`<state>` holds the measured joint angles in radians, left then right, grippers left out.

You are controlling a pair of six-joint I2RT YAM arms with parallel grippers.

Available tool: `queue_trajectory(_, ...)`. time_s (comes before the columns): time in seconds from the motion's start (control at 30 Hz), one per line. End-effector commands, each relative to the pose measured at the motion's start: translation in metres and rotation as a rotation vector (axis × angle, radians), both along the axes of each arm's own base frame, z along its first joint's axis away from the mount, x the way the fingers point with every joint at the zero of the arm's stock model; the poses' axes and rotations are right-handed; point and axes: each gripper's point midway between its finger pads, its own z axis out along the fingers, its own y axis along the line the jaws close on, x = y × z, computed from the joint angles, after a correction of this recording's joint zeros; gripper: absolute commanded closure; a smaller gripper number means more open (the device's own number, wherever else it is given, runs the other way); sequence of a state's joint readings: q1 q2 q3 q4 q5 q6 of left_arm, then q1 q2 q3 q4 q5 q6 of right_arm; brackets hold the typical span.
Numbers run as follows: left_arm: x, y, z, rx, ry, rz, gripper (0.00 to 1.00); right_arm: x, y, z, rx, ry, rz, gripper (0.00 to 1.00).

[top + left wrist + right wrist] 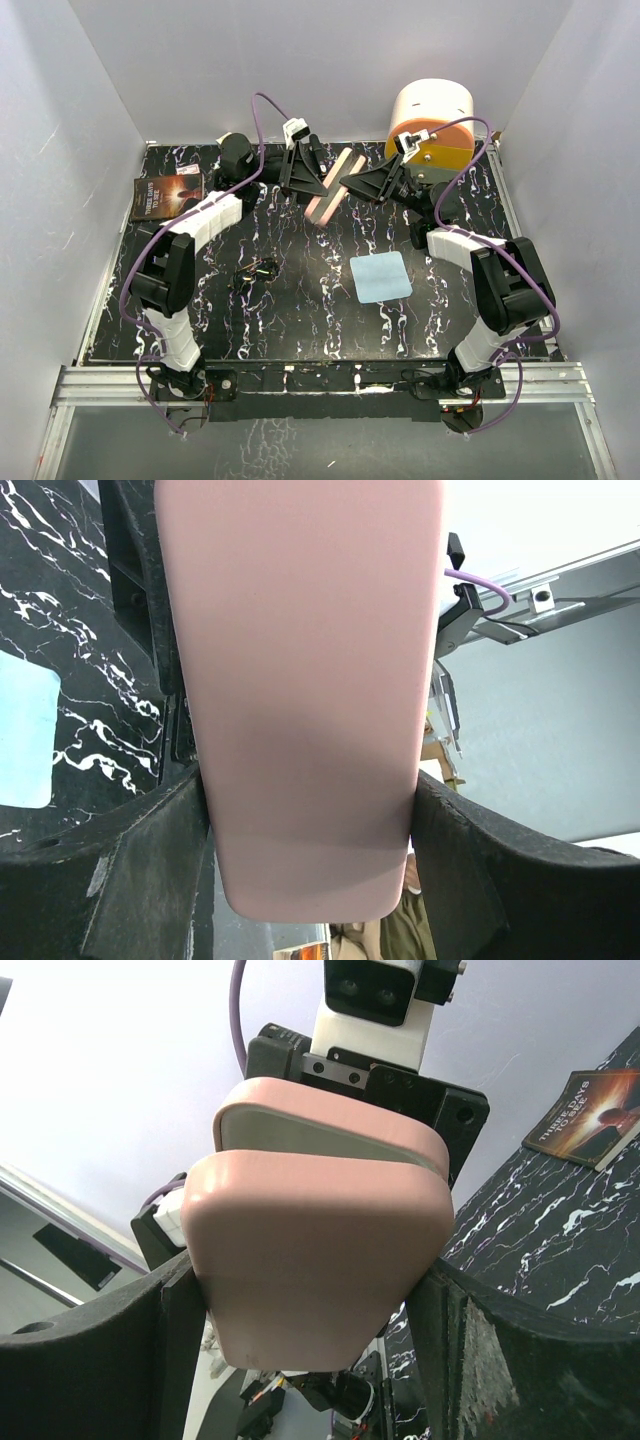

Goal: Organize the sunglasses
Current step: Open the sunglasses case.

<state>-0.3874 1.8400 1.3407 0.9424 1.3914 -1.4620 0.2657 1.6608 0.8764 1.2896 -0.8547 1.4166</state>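
The sunglasses point(255, 272), small and dark-framed, lie on the black marbled table point(300, 320) left of centre, away from both arms. Both grippers hold the pink oblong case point(325, 200) up at the back of the table. My left gripper point(303, 172) is shut on one end; in the left wrist view the case point(300, 680) fills the gap of the left gripper point(310, 780). My right gripper point(358, 186) grips the other end. In the right wrist view the case point(320, 1250) sits between both fingers of the right gripper point(310, 1270), and a pale seam shows along its lid.
A light blue square cloth point(381, 277) lies flat right of centre. A dark book point(167, 195) rests at the back left corner. A white and orange cylinder point(432, 120) stands at the back right. White walls enclose three sides of the table.
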Motion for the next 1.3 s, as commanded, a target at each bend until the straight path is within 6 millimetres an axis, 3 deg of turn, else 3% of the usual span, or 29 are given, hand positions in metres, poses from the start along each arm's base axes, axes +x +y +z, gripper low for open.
queue_trajectory(0.0,-0.027,0.014,0.080,-0.136,-0.248,0.048,1.00,-0.011,0.003,-0.031,-0.082,-0.047,0.038,0.92)
queue_trajectory(1.27,-0.022,0.023,0.094,-0.159,-0.264,0.080,1.00,-0.001,-0.003,-0.111,-0.215,0.177,-0.063,0.92)
